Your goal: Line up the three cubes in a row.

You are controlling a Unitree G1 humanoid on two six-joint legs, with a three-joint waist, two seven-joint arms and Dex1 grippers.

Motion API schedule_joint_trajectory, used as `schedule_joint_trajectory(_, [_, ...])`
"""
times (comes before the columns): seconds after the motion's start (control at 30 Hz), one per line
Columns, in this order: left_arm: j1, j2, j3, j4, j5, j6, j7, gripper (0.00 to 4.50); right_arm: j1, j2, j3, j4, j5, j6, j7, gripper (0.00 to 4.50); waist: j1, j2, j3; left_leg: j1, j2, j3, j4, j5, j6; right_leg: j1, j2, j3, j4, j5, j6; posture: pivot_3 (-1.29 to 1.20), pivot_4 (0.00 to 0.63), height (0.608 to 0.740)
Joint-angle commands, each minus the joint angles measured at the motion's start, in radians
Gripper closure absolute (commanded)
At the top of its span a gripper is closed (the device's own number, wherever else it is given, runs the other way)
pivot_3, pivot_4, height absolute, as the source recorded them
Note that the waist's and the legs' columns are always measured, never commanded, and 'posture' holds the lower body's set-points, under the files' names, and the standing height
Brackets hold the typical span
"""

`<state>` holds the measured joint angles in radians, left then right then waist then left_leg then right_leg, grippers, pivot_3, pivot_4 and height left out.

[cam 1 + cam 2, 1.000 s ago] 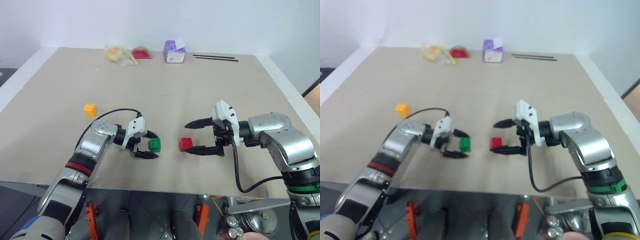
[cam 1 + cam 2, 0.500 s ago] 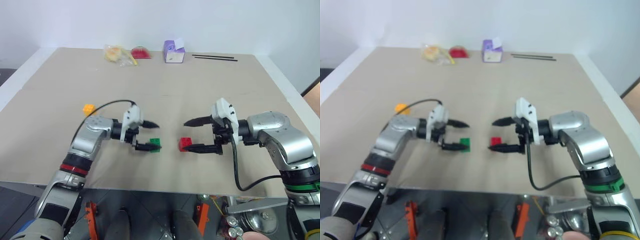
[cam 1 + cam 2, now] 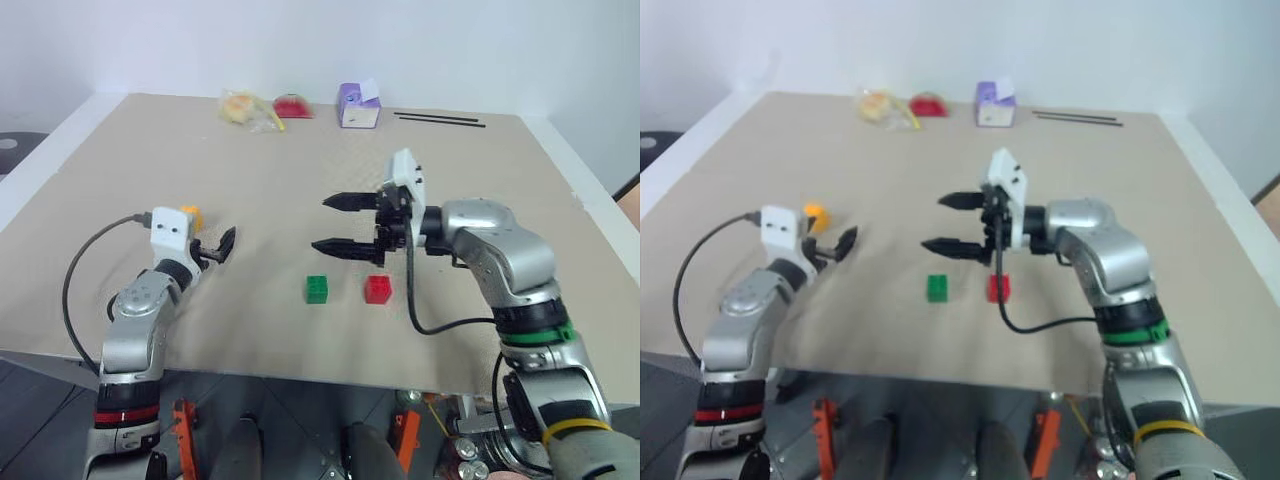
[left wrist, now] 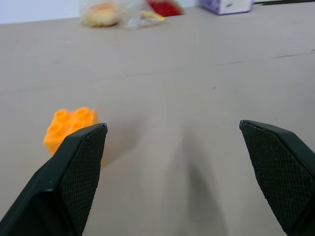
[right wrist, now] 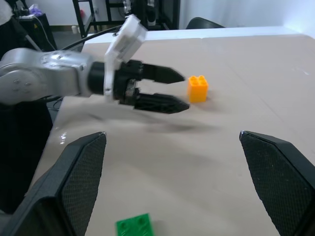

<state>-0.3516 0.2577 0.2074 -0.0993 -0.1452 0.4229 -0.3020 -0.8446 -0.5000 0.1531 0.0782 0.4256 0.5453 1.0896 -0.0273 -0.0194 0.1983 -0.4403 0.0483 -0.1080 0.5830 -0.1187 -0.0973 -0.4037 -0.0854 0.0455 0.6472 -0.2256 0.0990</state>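
Observation:
A green cube (image 3: 317, 289) and a red cube (image 3: 378, 289) lie side by side near the table's front, a small gap between them. The yellow-orange cube (image 3: 191, 215) sits apart at the left, half hidden behind my left gripper's white mount. My left gripper (image 3: 218, 243) stands open and empty, pointing forward, with the orange cube (image 4: 69, 125) just beyond one fingertip. My right gripper (image 3: 322, 223) hangs open and empty above the table, behind the green and red cubes, pointing left. The right wrist view shows the left gripper (image 5: 183, 92), the orange cube (image 5: 198, 88) and the green cube (image 5: 134, 227).
Along the table's far edge lie a purple-and-white box (image 3: 358, 104), a yellow bagged item (image 3: 243, 108), a red bagged item (image 3: 292, 105) and two thin black rods (image 3: 440, 120). The table's front edge (image 3: 300, 370) runs close below the cubes.
My left gripper has left the green cube, swung left and turned forward toward the orange cube. My right gripper has risen and moved left, away from the red cube. The cubes stayed put.

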Motion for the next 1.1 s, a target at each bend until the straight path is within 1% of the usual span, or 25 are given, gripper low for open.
schedule_joint_trajectory(0.03, [-0.020,0.027,0.027,0.007,0.007,-0.048,0.033,0.04,-0.054,0.016,0.000,0.066,-0.026,-0.060,0.026,0.00,0.000,0.000,0.000,0.000,0.000,0.000,0.000,0.000,0.000,0.000,0.000,0.000,0.000,0.000,0.000,0.00,0.150,0.740])
schedule_joint_trajectory(0.2, [-0.043,0.059,0.031,0.095,-0.008,-0.086,0.027,0.04,-0.102,0.043,-0.001,0.134,-0.043,-0.100,0.057,0.00,-0.002,0.000,0.000,0.000,0.000,0.000,-0.001,0.000,0.000,-0.001,0.000,0.000,0.000,0.000,0.000,0.00,0.150,0.740])
schedule_joint_trajectory(0.33, [-0.066,0.073,0.042,0.166,-0.024,-0.099,0.028,0.04,-0.118,0.050,-0.003,0.161,-0.055,-0.118,0.069,0.00,-0.002,0.000,0.000,-0.001,0.000,0.000,-0.002,0.000,0.000,-0.001,0.000,0.000,0.000,0.000,0.004,0.00,0.150,0.740])
schedule_joint_trajectory(0.57, [-0.138,0.097,0.054,0.308,-0.034,-0.154,0.023,0.04,-0.125,0.054,-0.007,0.166,-0.064,-0.122,0.077,0.00,-0.002,0.000,0.000,-0.001,0.000,0.000,-0.003,0.000,-0.001,-0.002,0.000,0.000,0.000,0.000,0.004,0.00,0.150,0.740])
schedule_joint_trajectory(0.87, [-0.219,0.138,0.038,0.503,-0.020,-0.212,-0.002,0.04,-0.128,0.055,-0.012,0.164,-0.069,-0.122,0.072,0.00,-0.004,0.000,0.000,-0.001,0.000,0.000,-0.004,0.000,-0.001,-0.002,0.000,0.000,0.000,0.000,0.005,0.00,0.150,0.740])
schedule_joint_trajectory(1.1, [-0.257,0.144,0.028,0.594,-0.021,-0.249,-0.032,0.04,-0.131,0.054,-0.018,0.163,-0.069,-0.119,0.069,0.00,-0.004,0.000,0.000,-0.001,0.000,0.000,-0.005,0.000,-0.001,-0.002,0.000,0.000,0.000,0.000,0.005,0.00,0.150,0.740])
